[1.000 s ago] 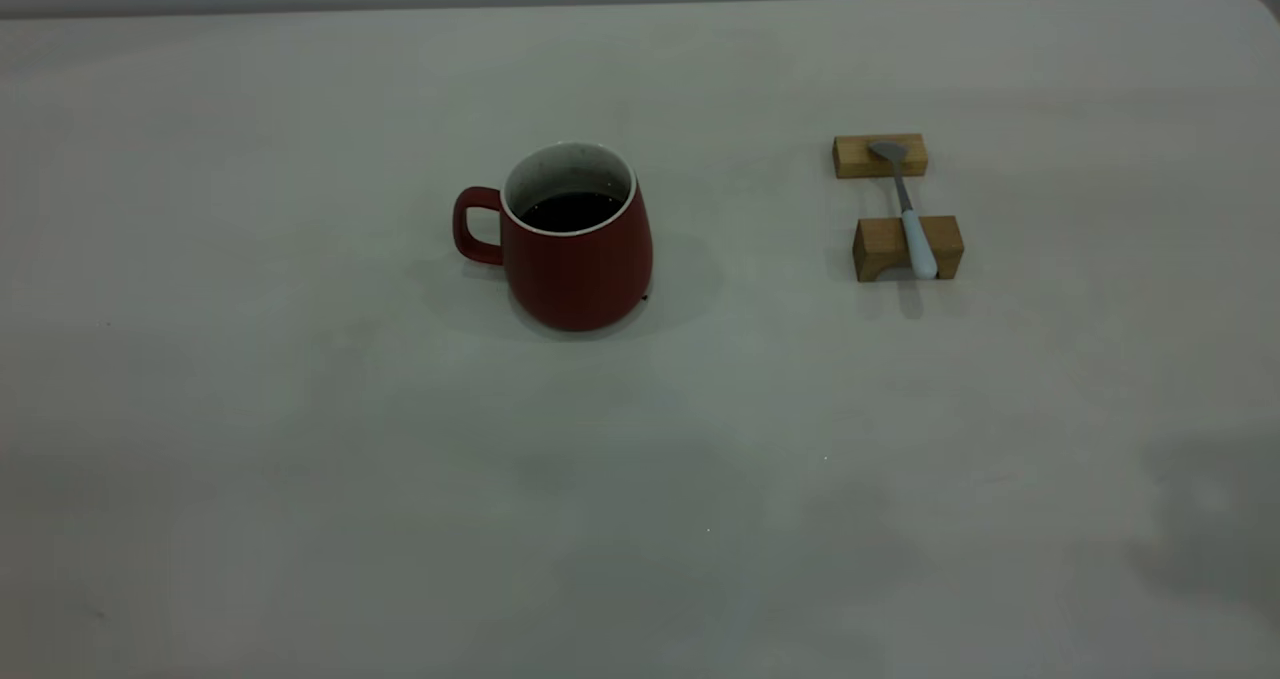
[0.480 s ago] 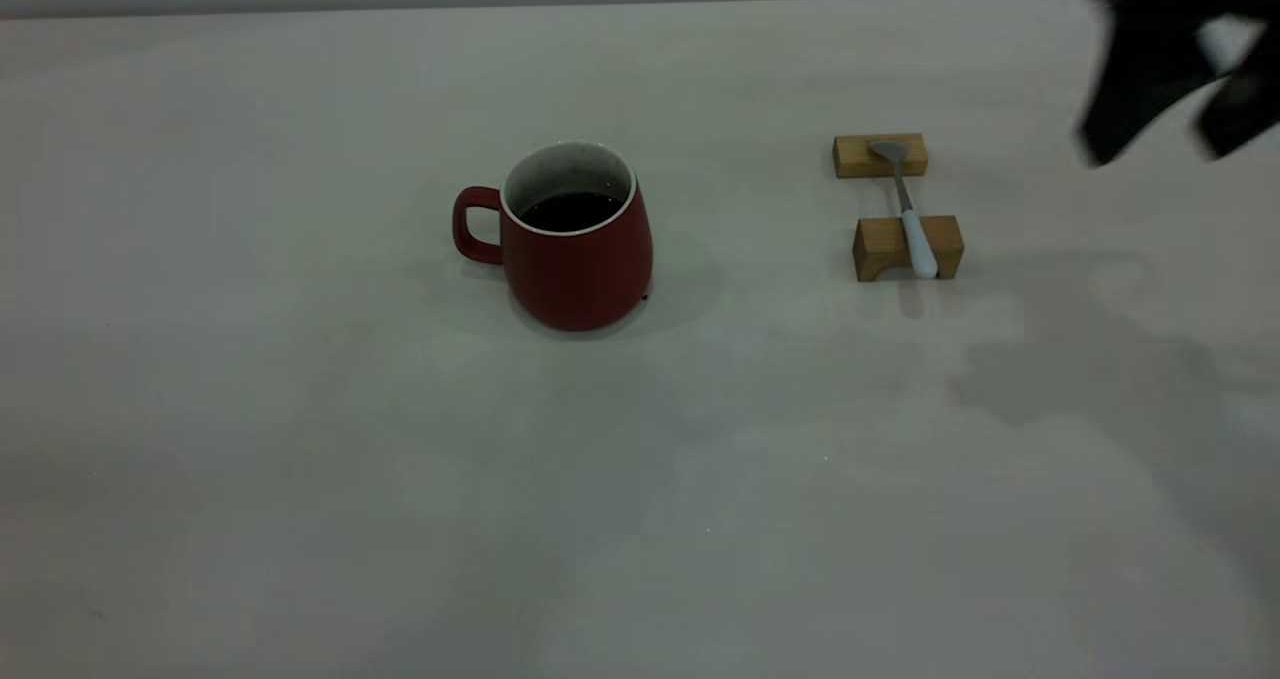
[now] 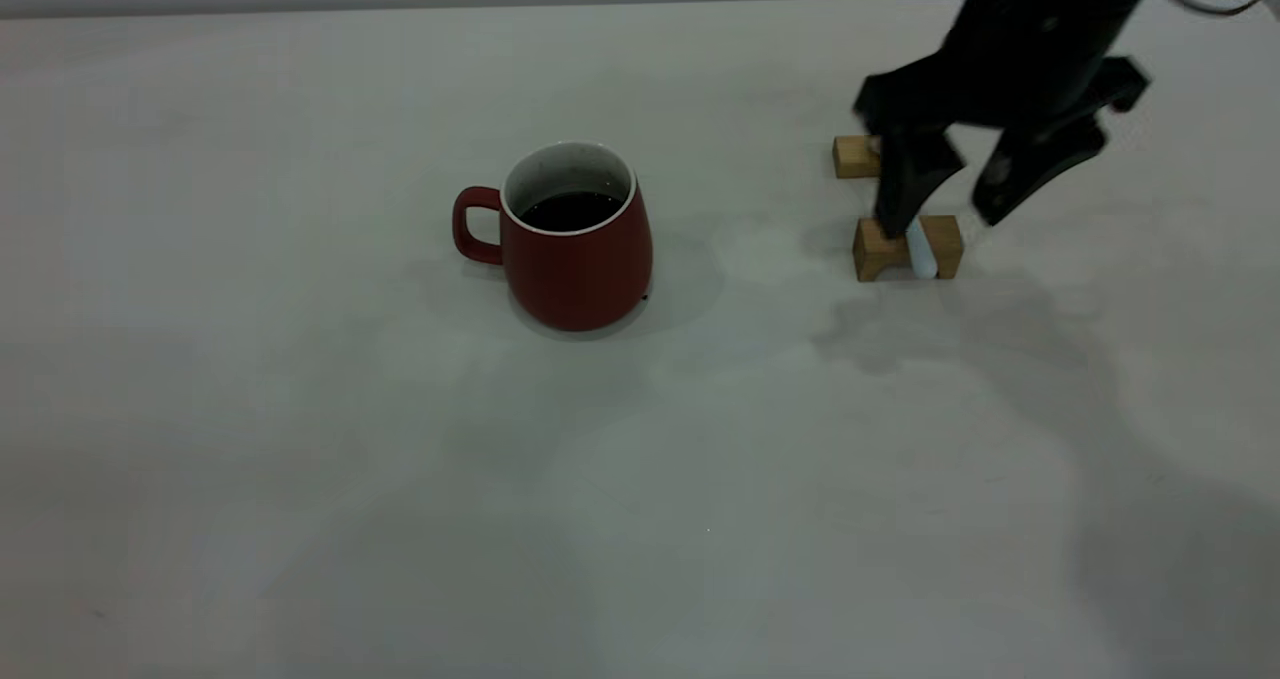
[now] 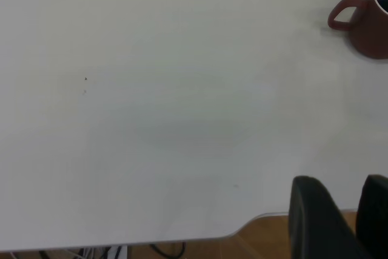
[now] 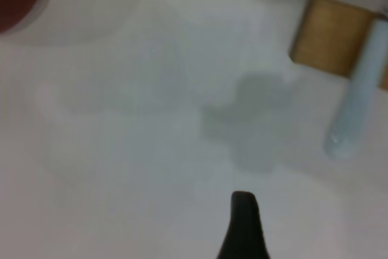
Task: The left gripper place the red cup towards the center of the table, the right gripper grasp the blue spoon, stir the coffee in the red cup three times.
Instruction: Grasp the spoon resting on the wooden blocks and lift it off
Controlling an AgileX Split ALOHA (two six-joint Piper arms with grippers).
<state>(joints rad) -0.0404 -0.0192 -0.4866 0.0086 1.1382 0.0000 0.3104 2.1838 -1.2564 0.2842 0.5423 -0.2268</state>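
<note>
The right gripper (image 3: 945, 219) hangs spread over the blue spoon (image 3: 921, 254), right of the red cup (image 3: 575, 244). Descending off-centre, a finger could knock it off its wooden blocks (image 3: 880, 249).

Red cup (image 3: 577, 249) upright mid-table, coffee (image 3: 570, 210) inside.

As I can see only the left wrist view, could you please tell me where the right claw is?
Observer: The right claw hangs open just above the blue spoon.
Operator: Thank you. Has the spoon been lifted?
Observer: No, its handle lies on the nearer wooden block.
Operator: My left claw hangs by the table edge. Does the red cup hold coffee?
Observer: Yes, dark coffee sits well below its rim.
</note>
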